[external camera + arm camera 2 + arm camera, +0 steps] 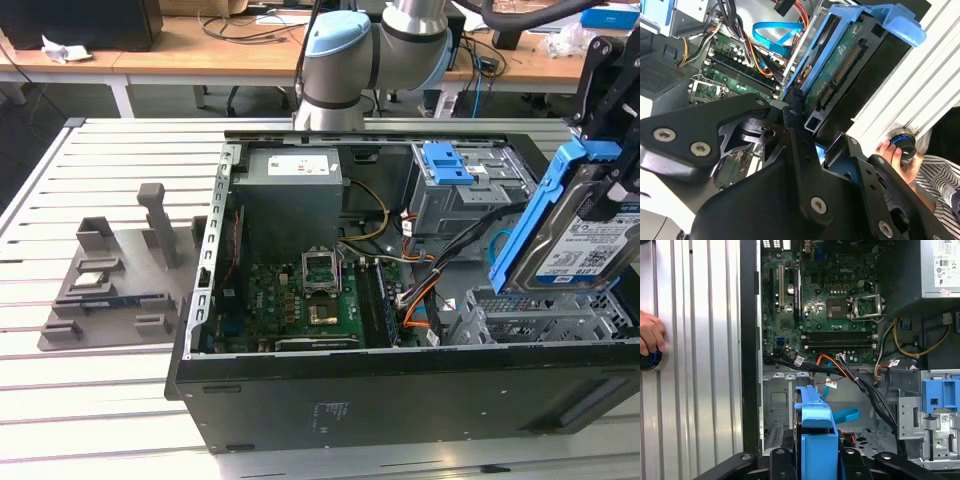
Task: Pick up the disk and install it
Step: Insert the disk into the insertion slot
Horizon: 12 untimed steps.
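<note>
The tool is closed on the disk, tilted above the drive cage; I judge it must be levelled and aligned with the cage

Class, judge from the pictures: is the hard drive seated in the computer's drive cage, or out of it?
Out. The gripper holds the hard drive tilted above the drive cage, not slid into it.

Silver arm, light-blue joint cap; black pincer, silver screws.
</note>
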Available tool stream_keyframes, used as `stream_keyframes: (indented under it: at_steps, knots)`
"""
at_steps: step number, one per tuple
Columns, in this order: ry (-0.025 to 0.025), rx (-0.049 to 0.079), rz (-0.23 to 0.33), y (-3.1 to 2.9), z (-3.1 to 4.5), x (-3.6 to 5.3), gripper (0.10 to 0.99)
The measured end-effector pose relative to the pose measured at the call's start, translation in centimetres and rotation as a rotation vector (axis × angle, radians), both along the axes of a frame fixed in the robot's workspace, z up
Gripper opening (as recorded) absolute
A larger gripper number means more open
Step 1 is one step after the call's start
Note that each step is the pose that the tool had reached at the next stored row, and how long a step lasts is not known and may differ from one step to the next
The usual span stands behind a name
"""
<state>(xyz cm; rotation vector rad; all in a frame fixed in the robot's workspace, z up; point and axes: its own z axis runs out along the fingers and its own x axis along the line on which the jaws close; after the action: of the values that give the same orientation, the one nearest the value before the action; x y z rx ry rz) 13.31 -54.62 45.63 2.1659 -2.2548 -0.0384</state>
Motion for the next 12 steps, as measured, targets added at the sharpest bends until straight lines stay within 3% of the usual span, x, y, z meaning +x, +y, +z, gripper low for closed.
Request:
stream_keyframes:
  at_steps: [12]
  knots:
    - [0.0000,0.000,0.000,0.07,-1.98,-0.65,0.365]
